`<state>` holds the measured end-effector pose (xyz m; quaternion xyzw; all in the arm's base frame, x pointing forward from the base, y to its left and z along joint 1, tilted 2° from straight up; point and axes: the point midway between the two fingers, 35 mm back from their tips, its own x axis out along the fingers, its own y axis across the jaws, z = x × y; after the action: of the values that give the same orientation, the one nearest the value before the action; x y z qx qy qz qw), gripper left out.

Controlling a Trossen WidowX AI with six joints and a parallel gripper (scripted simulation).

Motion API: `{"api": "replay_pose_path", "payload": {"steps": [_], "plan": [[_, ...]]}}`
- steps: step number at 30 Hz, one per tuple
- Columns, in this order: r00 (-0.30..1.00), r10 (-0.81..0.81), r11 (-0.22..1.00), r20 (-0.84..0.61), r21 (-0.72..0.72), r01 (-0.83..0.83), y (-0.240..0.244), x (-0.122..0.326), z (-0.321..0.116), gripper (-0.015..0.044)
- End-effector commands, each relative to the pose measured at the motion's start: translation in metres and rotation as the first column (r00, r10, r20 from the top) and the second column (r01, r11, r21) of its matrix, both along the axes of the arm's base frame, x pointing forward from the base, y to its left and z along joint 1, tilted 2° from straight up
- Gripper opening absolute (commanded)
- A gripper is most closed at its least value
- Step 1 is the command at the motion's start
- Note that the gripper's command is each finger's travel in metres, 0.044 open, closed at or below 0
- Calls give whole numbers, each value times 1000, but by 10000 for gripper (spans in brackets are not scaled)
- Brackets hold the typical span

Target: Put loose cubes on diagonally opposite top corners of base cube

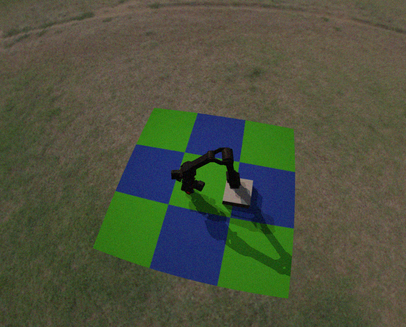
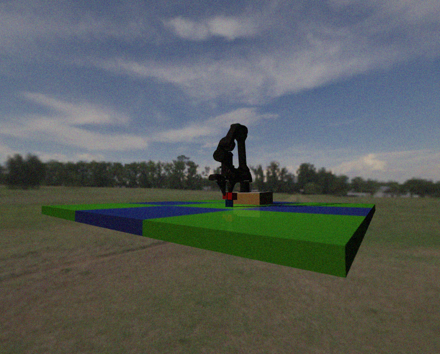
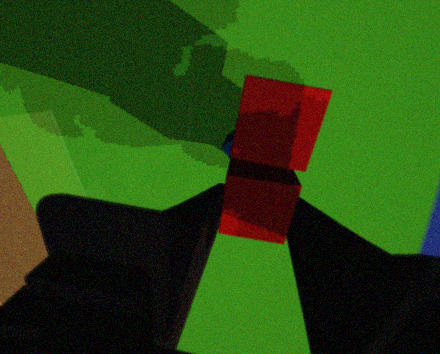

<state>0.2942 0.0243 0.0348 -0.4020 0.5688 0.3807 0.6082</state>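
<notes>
- Site: outdoors, an open grass field (image 1: 73,77) (image 2: 98,304), mixed green and brown.
- Track: a worn dirt line (image 1: 203,4) (image 2: 98,257) crosses the grass; curved along the far side in the top view.
- Far edge: row of trees (image 2: 117,176), dark green, slightly blurred.
- Far right: pale shapes among the trees, too small to identify.
- Overhead: blue sky (image 2: 212,76) with thin white clouds (image 2: 228,27).
- Ground fixture: green-and-blue checkered platform (image 1: 192,242) (image 2: 250,236) (image 3: 384,125).
- Light: dim.
</notes>
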Motion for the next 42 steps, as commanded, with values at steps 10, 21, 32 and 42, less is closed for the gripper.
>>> {"api": "replay_pose_path", "payload": {"steps": [10,21,32,42], "plan": [[1000,2,1000,1,-5,-2,-1,0,0,205],[1000,0,1000,0,0,0,0,-1,15,205],[1000,0,1000,0,0,0,0,-2,28,205],[1000,0,1000,0,0,0,0,-2,39,205]]}}
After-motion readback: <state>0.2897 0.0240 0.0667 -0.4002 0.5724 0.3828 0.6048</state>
